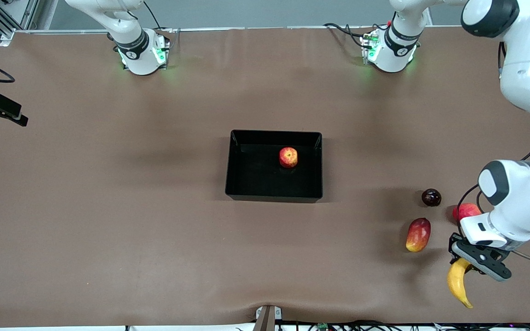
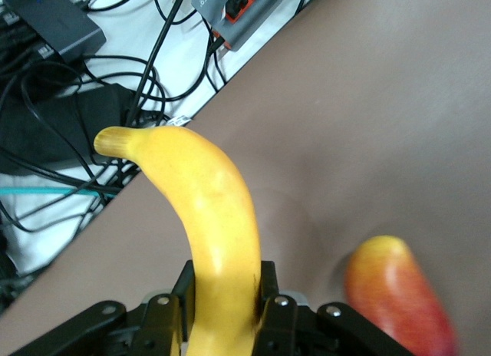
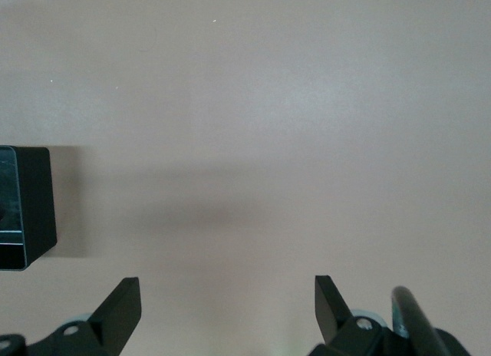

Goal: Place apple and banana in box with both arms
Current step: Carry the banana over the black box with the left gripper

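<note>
The right gripper (image 3: 226, 310) waits with fingers spread wide over bare table (image 1: 108, 207). The apple (image 1: 288, 157) sits in the box (image 1: 235, 165) mid-table. The left gripper (image 1: 469, 260) is clamped on the banana (image 1: 458, 282), beside the mango (image 1: 418, 235).

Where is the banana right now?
The banana is clamped at its upper end in the left tool, at the left arm's end of the table, beside the mango and nearer the front camera than it.
</note>
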